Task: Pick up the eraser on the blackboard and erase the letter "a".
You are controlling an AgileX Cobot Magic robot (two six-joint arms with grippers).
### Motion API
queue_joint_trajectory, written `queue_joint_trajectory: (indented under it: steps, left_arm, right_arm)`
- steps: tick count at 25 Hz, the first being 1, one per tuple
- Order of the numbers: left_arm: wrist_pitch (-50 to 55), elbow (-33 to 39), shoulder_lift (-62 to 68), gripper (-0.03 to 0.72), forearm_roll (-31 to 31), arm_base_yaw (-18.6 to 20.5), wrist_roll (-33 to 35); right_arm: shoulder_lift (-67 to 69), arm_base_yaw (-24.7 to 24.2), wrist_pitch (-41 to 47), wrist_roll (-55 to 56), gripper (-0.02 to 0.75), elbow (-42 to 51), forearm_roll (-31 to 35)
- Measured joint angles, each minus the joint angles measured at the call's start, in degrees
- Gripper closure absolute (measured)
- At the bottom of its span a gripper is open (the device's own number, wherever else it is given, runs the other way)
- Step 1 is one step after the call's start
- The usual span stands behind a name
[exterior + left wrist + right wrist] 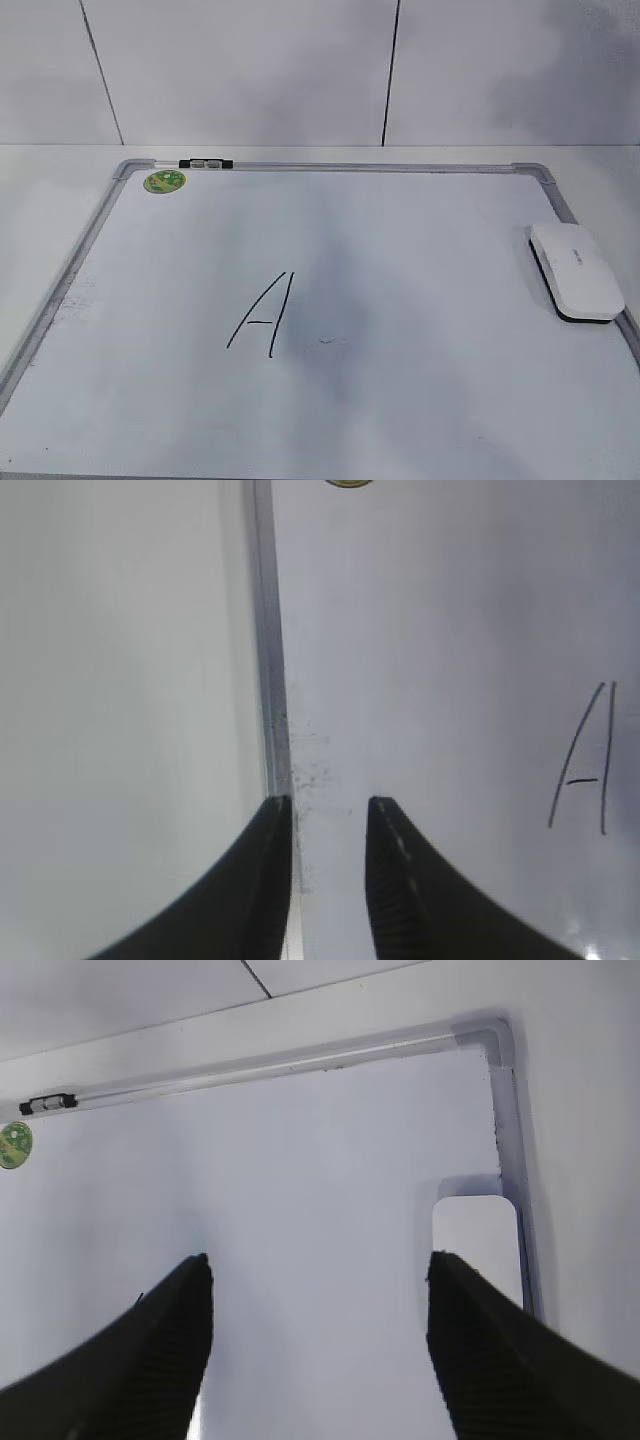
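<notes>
The blackboard (400,420) is a white dry-erase board with a grey frame, lying flat. The white eraser (577,268) with black felt underneath rests on the board's right edge; it also shows in the right wrist view (477,1245). No lowercase "a" shows; only a faint short trace (330,341) lies right of the capital "A" (263,315). Neither gripper appears in the exterior view. My left gripper (330,802) is open and empty over the board's left frame (268,680). My right gripper (318,1260) is wide open and empty above the board, left of the eraser.
A green round sticker (165,181) sits at the board's far left corner, with a black-and-silver clip (206,163) on the top frame beside it. Dark speckles (310,765) mark the board near the left frame. A white tiled wall stands behind.
</notes>
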Motion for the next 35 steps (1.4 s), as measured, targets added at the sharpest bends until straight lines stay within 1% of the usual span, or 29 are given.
queue_joint_trajectory:
  steps: [7, 13, 18, 21, 29, 35]
  left_arm:
    - [3.2, 0.0, -6.8, 0.487, -2.9, -0.5, 0.0]
    - [3.4, 0.0, -15.1, 0.487, -2.9, -2.9, 0.0]
    - [3.7, 0.0, -22.8, 0.487, -2.9, -3.0, 0.0]
    - [4.2, 0.0, -28.6, 0.487, -2.9, -3.0, 0.0]
    - [5.3, -0.1, -42.3, 0.487, -2.9, -3.1, 0.0]
    - [5.7, 0.1, -50.1, 0.487, -3.6, -3.4, 0.0]
  right_arm:
    - [-9.1, 0.0, 0.2, 0.0, 0.197, 1.8, 1.1]
    - [-18.1, 0.0, 0.6, 0.0, 0.198, 7.0, 1.5]
    - [-26.0, 0.0, 0.7, 0.0, 0.198, 12.7, 4.2]
    - [-31.2, 0.4, 0.7, 0.0, 0.198, 16.8, 4.4]
    - [-44.4, 5.3, 1.1, -0.2, 0.198, 26.4, -1.1]
    - [-52.6, 7.1, 1.2, -0.4, 0.198, 31.2, -1.8]
